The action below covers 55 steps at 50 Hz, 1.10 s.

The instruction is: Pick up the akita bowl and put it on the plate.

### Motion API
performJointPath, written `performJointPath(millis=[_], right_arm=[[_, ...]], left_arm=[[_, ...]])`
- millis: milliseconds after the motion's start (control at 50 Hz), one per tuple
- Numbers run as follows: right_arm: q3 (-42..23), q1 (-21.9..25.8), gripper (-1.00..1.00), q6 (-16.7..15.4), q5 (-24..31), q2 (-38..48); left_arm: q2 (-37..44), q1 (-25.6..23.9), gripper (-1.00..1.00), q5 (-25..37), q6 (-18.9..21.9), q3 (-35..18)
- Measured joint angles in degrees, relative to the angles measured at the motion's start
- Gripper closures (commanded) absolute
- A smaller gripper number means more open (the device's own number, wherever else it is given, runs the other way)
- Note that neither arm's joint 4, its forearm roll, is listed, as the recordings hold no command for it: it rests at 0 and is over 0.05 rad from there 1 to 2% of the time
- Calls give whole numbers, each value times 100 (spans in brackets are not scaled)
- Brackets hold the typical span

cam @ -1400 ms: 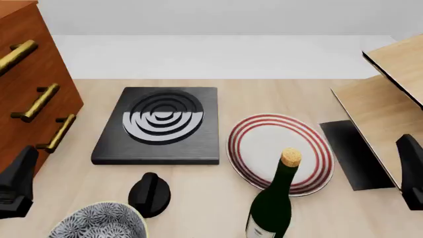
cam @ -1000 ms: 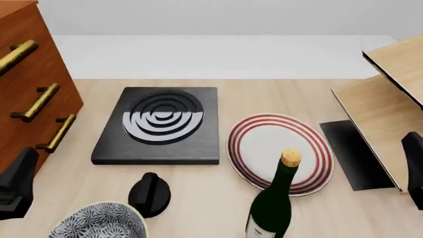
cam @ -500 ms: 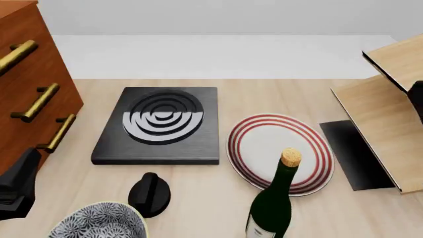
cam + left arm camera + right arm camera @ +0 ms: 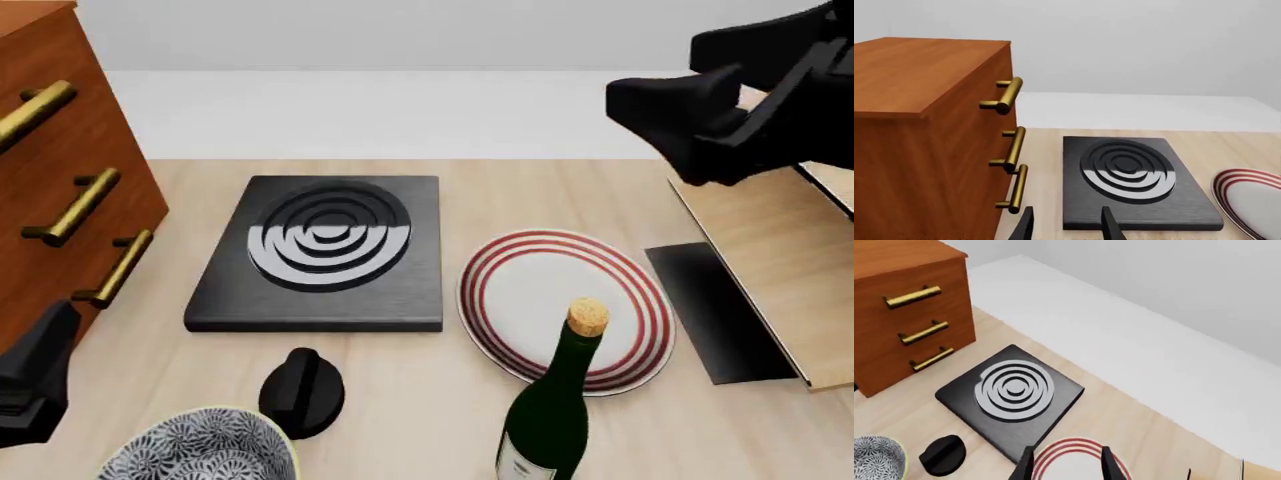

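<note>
From where I sit nothing is done yet. My left gripper (image 4: 1066, 227) sits low at the near left, fingers parted around nothing. The black-and-white scale-patterned akita bowl (image 4: 200, 448) rests on the table at the near edge, just right of it, untouched. Further right lies the flat white red-ringed plate (image 4: 534, 285), bare. My right gripper (image 4: 1066, 465) hangs high at the far right, spread and empty. Grasp, lift and placing all remain.
</note>
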Motion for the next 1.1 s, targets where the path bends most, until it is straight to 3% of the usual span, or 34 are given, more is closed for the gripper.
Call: performJointPath(millis=[240,440,600,860,1100], right_arm=[[-1233,1137,-100,-22,810,1528],[-1936,1854,-100,-119,1257,2659],[-2396,2405,-100,-21,1631,3395],[-2754,3220,-100,296,2031,4275],[-2584,3545,-100,422,1904,4730]], left_arm=[[-84,-1,-100,141,-2,-64],[-106,-17,-100,193,-12,-108],[-119,16,-100,206,-20,-147],[-124,34,-100,214,-38,-157],[-129,60,-100,260,-59,-212]])
